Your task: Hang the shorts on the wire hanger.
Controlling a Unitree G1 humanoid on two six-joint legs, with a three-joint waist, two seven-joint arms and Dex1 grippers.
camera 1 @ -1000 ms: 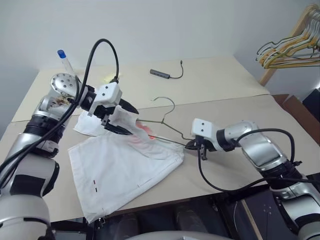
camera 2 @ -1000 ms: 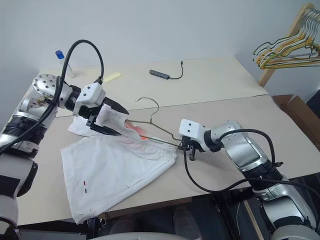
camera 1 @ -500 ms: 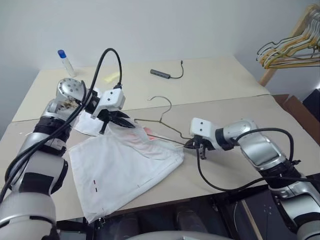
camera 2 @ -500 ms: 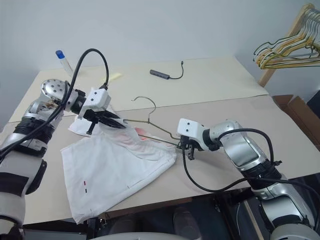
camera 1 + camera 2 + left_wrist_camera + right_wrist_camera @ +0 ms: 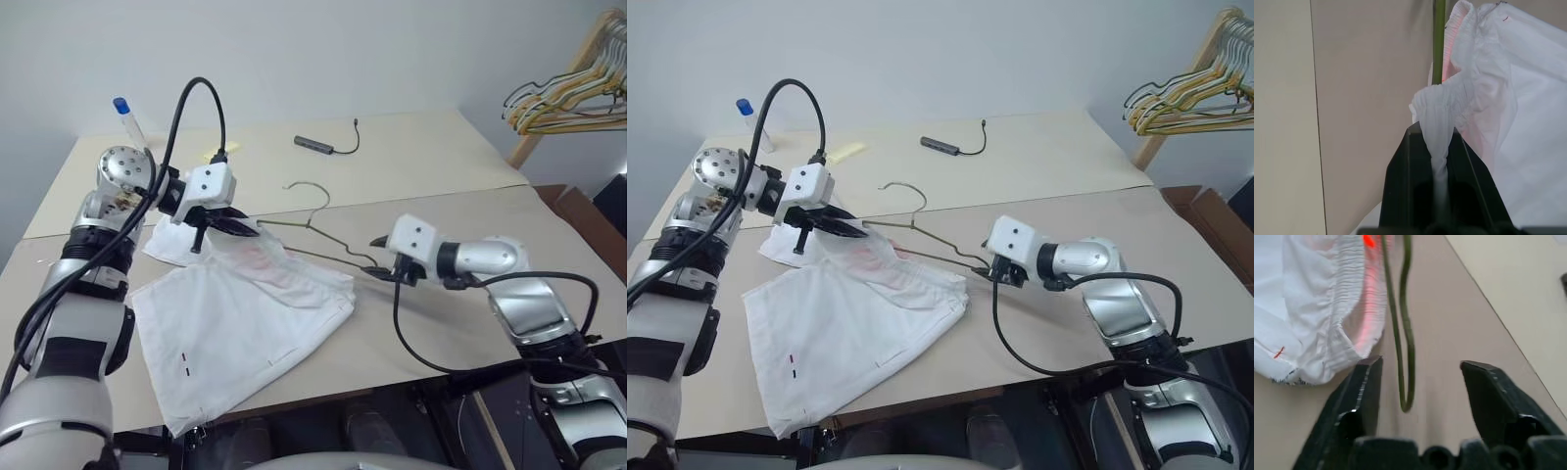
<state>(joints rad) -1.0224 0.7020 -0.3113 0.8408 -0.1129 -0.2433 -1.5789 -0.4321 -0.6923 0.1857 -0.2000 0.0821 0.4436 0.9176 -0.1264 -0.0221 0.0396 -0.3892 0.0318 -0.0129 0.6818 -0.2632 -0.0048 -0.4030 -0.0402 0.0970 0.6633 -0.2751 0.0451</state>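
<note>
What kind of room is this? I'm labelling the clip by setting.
Probably a lab or test room, not a home: plain beige tables against a bare wall, a cabled adapter lying loose, and a rack of spare hangers in the corner.

The left gripper (image 5: 1442, 161) angles down to the right, jaws pinched tight; the right gripper (image 5: 1420, 382) reaches left, jaws spread wide.

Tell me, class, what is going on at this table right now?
A two-armed robot is working to get white shorts onto a wire hanger. Its left gripper is shut on the bunched waistband. Its right gripper is open around the hanger's end loop, not gripping it. Both things lie on the table.
</note>
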